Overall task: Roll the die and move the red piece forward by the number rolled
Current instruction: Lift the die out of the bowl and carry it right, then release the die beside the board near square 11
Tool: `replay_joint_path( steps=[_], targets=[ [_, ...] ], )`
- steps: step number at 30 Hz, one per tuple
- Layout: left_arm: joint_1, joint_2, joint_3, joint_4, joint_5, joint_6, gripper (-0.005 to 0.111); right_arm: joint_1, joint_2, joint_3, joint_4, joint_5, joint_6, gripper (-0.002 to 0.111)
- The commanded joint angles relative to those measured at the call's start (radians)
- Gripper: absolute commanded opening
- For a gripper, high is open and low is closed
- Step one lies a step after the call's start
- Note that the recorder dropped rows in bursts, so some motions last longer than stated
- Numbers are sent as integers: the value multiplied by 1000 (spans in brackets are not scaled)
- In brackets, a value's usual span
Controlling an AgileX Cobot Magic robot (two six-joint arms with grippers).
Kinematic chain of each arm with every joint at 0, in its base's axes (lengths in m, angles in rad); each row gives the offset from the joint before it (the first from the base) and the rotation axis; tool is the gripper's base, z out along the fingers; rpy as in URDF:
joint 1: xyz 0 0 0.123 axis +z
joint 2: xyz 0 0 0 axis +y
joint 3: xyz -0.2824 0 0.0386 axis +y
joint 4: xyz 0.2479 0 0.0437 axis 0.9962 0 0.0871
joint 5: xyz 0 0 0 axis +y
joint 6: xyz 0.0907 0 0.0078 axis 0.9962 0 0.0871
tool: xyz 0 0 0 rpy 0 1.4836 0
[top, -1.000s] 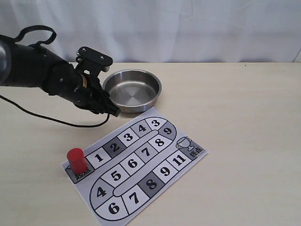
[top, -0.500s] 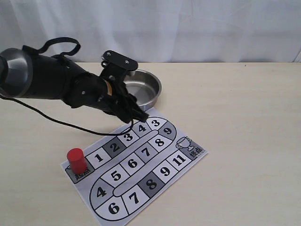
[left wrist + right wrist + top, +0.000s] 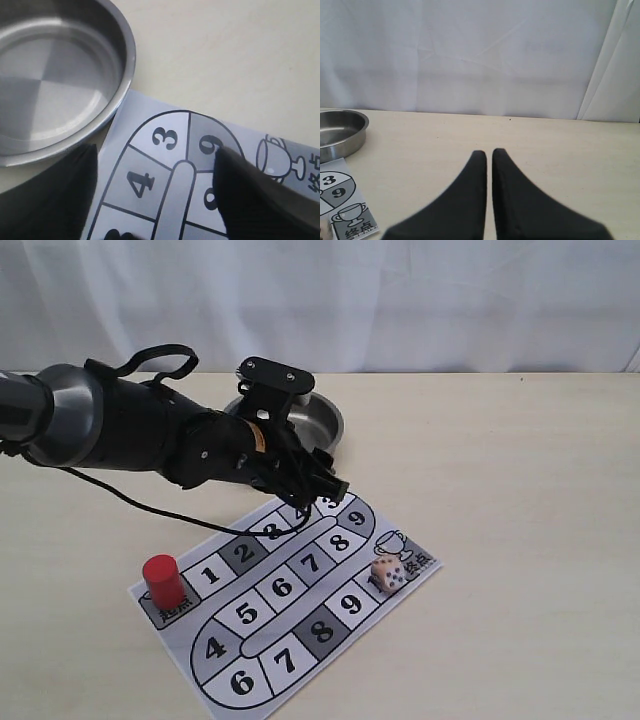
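My left wrist view shows the left hand (image 3: 155,165) spread, empty, over the board (image 3: 150,145) beside the steel bowl (image 3: 127,55); the exterior view shows the die (image 3: 389,574) on the board's end nearer the right edge, and the red piece (image 3: 162,580) upright nearer the left edge. The right hand (image 3: 489,155) is pressed together above the pale surface (image 3: 545,145); a white curtain (image 3: 470,60) hangs behind.

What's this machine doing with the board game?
The left arm's fingers hover open over the game board, holding nothing. The die is on the board near the trophy corner, still rolling. The red piece stands on the start square, not yet moved. The right arm's fingers are shut, idle.
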Motion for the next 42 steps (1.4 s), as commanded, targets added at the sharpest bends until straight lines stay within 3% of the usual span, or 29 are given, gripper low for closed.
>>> replay_joint_path(
  steps=[1,9,14,25,29,33,42],
  targets=[
    [1,0,2,-5,25,-8,62,-2,-4,1,-2,-6,1,4],
    [1,-2,0,11,108,-3,62,-2,-4,1,-2,-6,1,4],
    [1,-22,-43,22,244,22,60,-2,-4,1,-2,-6,1,4],
    [-12,-107,-69,-9,460,114,10,-2,-4,1,-2,-6,1,4],
    [-56,-123,-69,-7,533,159,0,-2,-4,1,-2,-6,1,4],
    [-114,-127,-69,3,584,150,0,-2,-4,1,-2,-6,1,4],
    [-260,-128,-69,-49,523,151,0,-2,-4,1,-2,-6,1,4]
  ],
)
